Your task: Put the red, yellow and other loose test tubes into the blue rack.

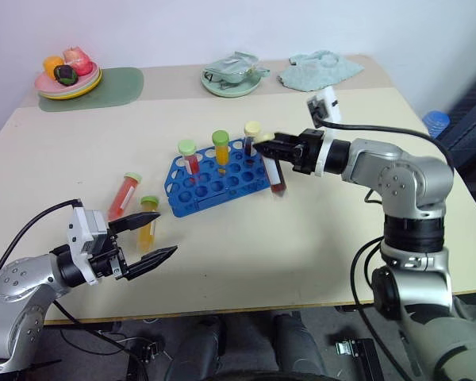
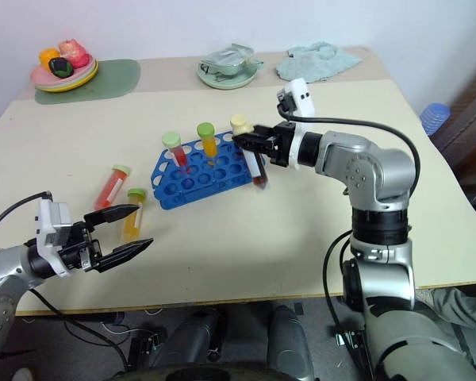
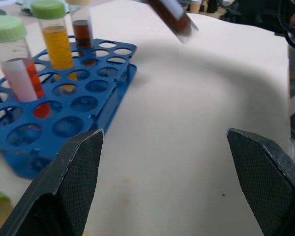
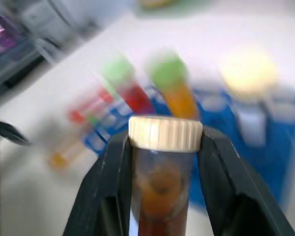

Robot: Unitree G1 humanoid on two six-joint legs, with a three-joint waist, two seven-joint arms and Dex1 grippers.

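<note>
the right gripper (image 1: 263, 147), in the middle of the frame, has its jaws closed on a dark red test tube (image 1: 277, 179) that hangs just beside the right end of the blue rack (image 1: 216, 178). the rack stands on the bench (image 1: 301, 238) with three tubes upright. at lower left, the left gripper (image 1: 151, 236) has jaws wide apart, holding nothing. a red tube (image 1: 124, 194) and a yellow tube (image 1: 147, 221) lie loose left of the rack.

Beige table (image 1: 317, 238) — pale wall (image 1: 182, 28) behind.

Right wrist view — blue rack (image 4: 265, 142) and its tubes (three) blurred.
</note>
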